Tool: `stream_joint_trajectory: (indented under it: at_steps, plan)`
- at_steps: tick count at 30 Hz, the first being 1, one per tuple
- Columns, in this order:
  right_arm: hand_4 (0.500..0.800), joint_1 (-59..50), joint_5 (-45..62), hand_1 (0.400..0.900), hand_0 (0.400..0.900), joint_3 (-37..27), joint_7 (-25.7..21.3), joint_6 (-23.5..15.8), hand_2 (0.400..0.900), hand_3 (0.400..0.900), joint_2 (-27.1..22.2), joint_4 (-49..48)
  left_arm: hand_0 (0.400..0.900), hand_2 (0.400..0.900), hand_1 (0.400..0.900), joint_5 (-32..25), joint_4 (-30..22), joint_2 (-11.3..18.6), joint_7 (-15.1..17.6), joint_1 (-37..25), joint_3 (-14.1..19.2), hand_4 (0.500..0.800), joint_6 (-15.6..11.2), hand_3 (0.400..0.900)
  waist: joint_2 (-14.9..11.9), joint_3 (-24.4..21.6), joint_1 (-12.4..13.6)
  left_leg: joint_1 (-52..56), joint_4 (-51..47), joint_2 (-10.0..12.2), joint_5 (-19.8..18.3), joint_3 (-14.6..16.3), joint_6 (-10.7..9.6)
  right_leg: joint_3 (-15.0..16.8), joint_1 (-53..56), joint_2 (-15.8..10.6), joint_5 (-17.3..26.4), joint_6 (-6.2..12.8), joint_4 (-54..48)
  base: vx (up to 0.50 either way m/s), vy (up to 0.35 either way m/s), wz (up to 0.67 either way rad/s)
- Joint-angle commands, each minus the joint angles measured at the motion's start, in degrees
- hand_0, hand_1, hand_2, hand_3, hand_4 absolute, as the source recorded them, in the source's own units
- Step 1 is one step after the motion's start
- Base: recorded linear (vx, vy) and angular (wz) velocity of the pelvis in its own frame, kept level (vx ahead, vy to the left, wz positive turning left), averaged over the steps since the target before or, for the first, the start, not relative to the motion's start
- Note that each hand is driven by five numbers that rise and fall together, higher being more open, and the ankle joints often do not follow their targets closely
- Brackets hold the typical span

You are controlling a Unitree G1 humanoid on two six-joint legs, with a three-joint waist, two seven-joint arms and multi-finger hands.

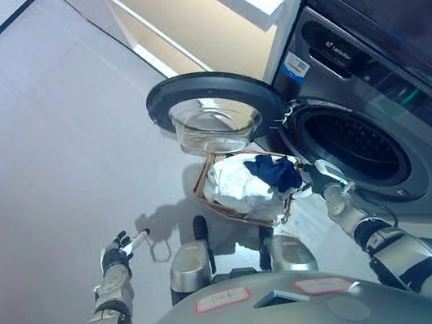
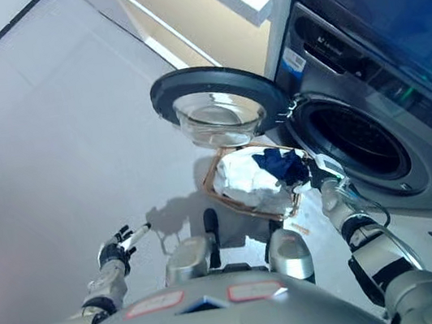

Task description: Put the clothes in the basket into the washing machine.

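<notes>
Clothes: a dark blue cloth (image 1: 275,171) lies on top of white clothes (image 1: 236,187).
Where: in the basket (image 1: 216,203), on the floor just in front of the washing machine (image 1: 373,112).
Basket: a thin brown frame, tilted.
Door (image 1: 213,105): round, swung wide open, with a clear glass bowl in the middle. It hangs over the basket.
Drum (image 1: 351,145): dark inside.
Writing: small labels on the machine, too small to read.
Right hand (image 1: 323,180): at the blue cloth; cannot tell if it grips.
Left hand (image 1: 120,249): over the bare floor (image 1: 42,156), fingers loose, holding nothing.
</notes>
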Motion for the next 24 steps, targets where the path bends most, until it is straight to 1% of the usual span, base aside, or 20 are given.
stream_joint_trajectory:
  at_steps: [1, 2, 3, 5, 6, 7, 9, 11, 13, 15, 19, 20, 24]
  plan:
    - [0.800, -9.17, -3.44, 0.900, 0.900, 4.55, -4.27, -0.71, 0.900, 0.900, -2.77, -4.48, 0.900, 0.900, 0.900, -6.23, -2.66, 3.73, 3.67, -6.27, -0.78, 0.800, -5.43, 0.900, -1.45, 7.06, 0.13, -9.79, 9.90, -3.35, -4.72, 0.63, 0.63, 2.25, -12.98, -0.45, 2.04, 0.01, 10.02, -0.24, -0.040, 0.25]
    - [0.800, -9.28, -3.43, 0.900, 0.900, 4.57, -4.29, -0.75, 0.900, 0.900, -2.75, -4.39, 0.900, 0.900, 0.900, -6.24, -2.62, 3.73, 3.66, -6.35, -0.75, 0.800, -5.44, 0.900, -1.46, 6.65, 0.04, -10.60, 10.39, -3.36, -4.88, 0.56, 0.64, 2.20, -13.69, -0.51, 1.91, 0.00, 10.37, -0.11, -0.023, 0.26]
    - [0.800, -10.99, -3.79, 0.900, 0.900, 5.24, -4.84, -0.67, 0.900, 0.900, -3.37, -4.40, 0.900, 0.900, 0.900, -7.53, -2.90, 3.59, 4.19, -7.73, -1.77, 0.800, -5.59, 0.900, -1.38, 7.09, -0.26, -14.49, 13.29, -3.21, -5.35, 0.53, 0.35, 1.87, -17.09, -1.07, 1.60, 0.14, 12.61, -0.09, -0.006, 0.19]
    - [0.800, -14.20, -3.95, 0.900, 0.900, 6.32, -5.60, -0.46, 0.900, 0.900, -3.87, -4.23, 0.900, 0.900, 0.900, -8.60, -3.73, 3.48, 4.71, -9.26, -3.02, 0.800, -5.96, 0.900, -1.09, 7.59, -0.40, -19.22, 16.04, -2.58, -5.80, 0.82, 0.04, 1.58, -21.73, -1.67, 1.03, 0.21, 15.54, -0.11, 0.000, 0.16]
    - [0.800, -14.30, -3.94, 0.900, 0.900, 6.33, -5.61, -0.49, 0.900, 0.900, -3.87, -4.16, 0.900, 0.900, 0.900, -8.61, -3.70, 3.47, 4.71, -9.33, -3.00, 0.800, -5.96, 0.900, -1.09, 7.27, -0.44, -19.84, 16.39, -2.58, -5.91, 0.79, 0.05, 1.58, -22.32, -1.71, 0.93, 0.20, 15.85, -0.13, 0.022, 0.07]
    - [0.800, -16.91, -3.86, 0.900, 0.900, 6.96, -6.80, -0.36, 0.900, 0.900, -4.24, -4.59, 0.900, 0.900, 0.900, -10.19, -4.83, 3.44, 5.38, -10.42, -3.57, 0.800, -6.40, 0.900, -0.92, 8.27, -0.68, -23.80, 19.04, -2.04, -6.32, 1.00, -0.12, 1.69, -26.20, -2.12, 0.31, 0.36, 18.83, -0.11, 0.019, 0.08]
    - [0.800, -20.16, -3.50, 0.900, 0.900, 7.60, -8.13, 0.19, 0.900, 0.900, -4.23, -3.63, 0.900, 0.900, 0.900, -11.42, -5.94, 3.62, 6.19, -11.74, -4.08, 0.800, -6.82, 0.900, -0.61, 8.87, -0.68, -28.26, 22.69, -1.63, -7.50, 1.08, -0.28, 1.69, -30.61, -2.76, -1.09, 0.36, 23.06, -0.10, 0.001, 0.15]
    - [0.800, -21.82, -3.12, 0.900, 0.900, 7.93, -8.63, 0.26, 0.900, 0.900, -4.48, -3.46, 0.900, 0.900, 0.900, -12.06, -6.25, 3.71, 6.30, -12.36, -4.24, 0.800, -6.73, 0.900, -0.44, 9.15, -0.70, -30.19, 24.15, -1.46, -7.89, 1.18, -0.31, 1.57, -32.55, -3.05, -1.70, 0.45, 24.99, -0.05, -0.007, 0.12]
    - [0.800, -23.27, -3.04, 0.900, 0.900, 7.87, -9.47, 0.41, 0.900, 0.900, -4.83, -3.04, 0.900, 0.900, 0.900, -12.58, -7.51, 3.81, 6.76, -12.50, -4.52, 0.800, -6.94, 0.900, -0.20, 9.37, -0.78, -33.35, 26.82, -1.17, -8.78, 1.02, -0.41, 1.71, -35.72, -3.33, -2.88, 0.30, 27.99, -0.04, -0.010, 0.12]
    - [0.800, -25.69, -3.19, 0.900, 0.900, 8.56, -10.58, 1.12, 0.900, 0.900, -4.39, -0.10, 0.900, 0.900, 0.900, -12.70, -8.22, 3.61, 6.89, -13.04, -5.33, 0.800, -7.03, 0.900, 0.42, 9.58, -0.56, -36.17, 29.56, -1.20, -9.73, 0.81, -0.31, 1.96, -38.65, -3.65, -3.84, 0.09, 31.09, -0.02, -0.006, 0.10]
    - [0.800, -29.14, -3.82, 0.900, 0.900, 8.92, -11.32, 1.86, 0.900, 0.900, -5.56, 2.74, 0.900, 0.900, 0.900, -13.27, -10.06, 3.55, 6.83, -12.21, -5.87, 0.800, -6.90, 0.900, 1.79, 9.20, 0.10, -40.77, 33.22, -1.25, -10.87, 0.56, -0.20, 2.16, -43.49, -4.05, -5.37, -0.37, 35.00, 0.02, -0.023, 0.10]
    - [0.800, -29.74, -4.13, 0.900, 0.900, 9.13, -11.37, 2.13, 0.900, 0.900, -6.00, 3.42, 0.900, 0.900, 0.900, -13.59, -10.64, 3.57, 7.05, -11.89, -5.73, 0.800, -7.05, 0.900, 2.26, 9.29, 0.46, -41.15, 34.72, -1.25, -12.90, 0.32, -0.37, 2.42, -43.94, -4.01, -7.44, -0.09, 36.83, 0.10, -0.041, 0.08]
    - [0.800, -32.84, -4.88, 0.900, 0.900, 9.26, -12.34, 2.56, 0.900, 0.900, -8.77, 4.81, 0.900, 0.900, 0.900, -14.12, -13.56, 4.03, 7.01, -11.62, -5.57, 0.800, -7.69, 0.900, 3.94, 8.81, 0.91, -44.73, 35.97, -1.70, -13.23, 0.26, -0.35, 2.84, -47.72, -4.52, -8.28, -0.17, 38.87, 0.04, -0.026, 0.11]
